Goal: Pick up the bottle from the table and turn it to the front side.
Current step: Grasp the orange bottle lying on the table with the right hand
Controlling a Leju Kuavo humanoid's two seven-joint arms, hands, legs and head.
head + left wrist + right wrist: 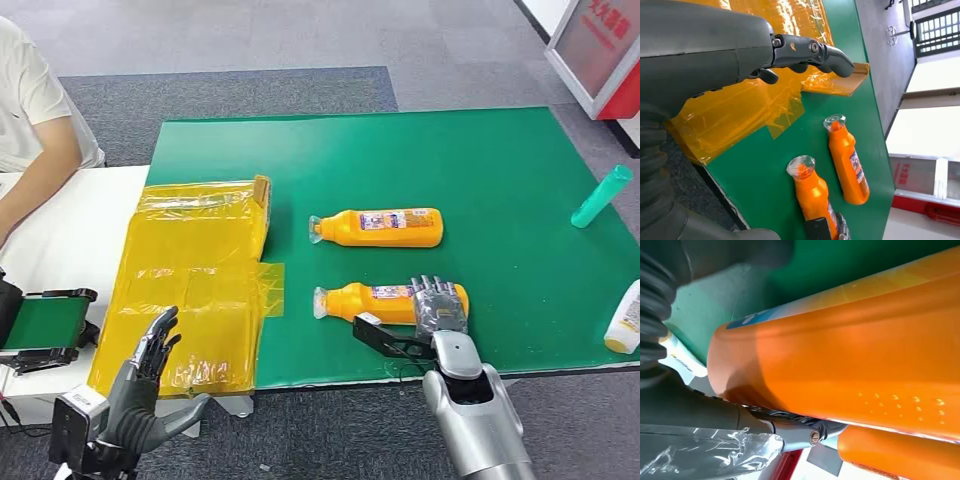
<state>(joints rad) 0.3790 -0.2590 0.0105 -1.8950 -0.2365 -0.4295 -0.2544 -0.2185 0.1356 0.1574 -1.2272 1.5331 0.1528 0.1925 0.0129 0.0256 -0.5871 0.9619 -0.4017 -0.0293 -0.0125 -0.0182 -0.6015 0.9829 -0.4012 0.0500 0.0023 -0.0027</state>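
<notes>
Two orange bottles lie on their sides on the green mat [490, 160], caps pointing toward the yellow bag [192, 285]. The far bottle [377, 227] lies free, label up. The near bottle [377, 300] lies parallel to it, closer to the table edge, and the right hand [439, 308] rests over its base end, fingers draped across the top of the body; in the right wrist view the orange body sits just against a finger [802, 432], but whether the fingers are clamped on it cannot be told. Both bottles have clear caps and opaque orange bodies, so their contents cannot be seen. The left hand [151, 355] hovers near the front edge of the yellow bag, fingers apart and holding nothing. A teal bottle [601, 196] lies tilted near the mat's far right edge, and a white bottle [625, 320] lies at the right edge. A person's arm [34, 170] rests on the white table [68, 235] at the left.
</notes>
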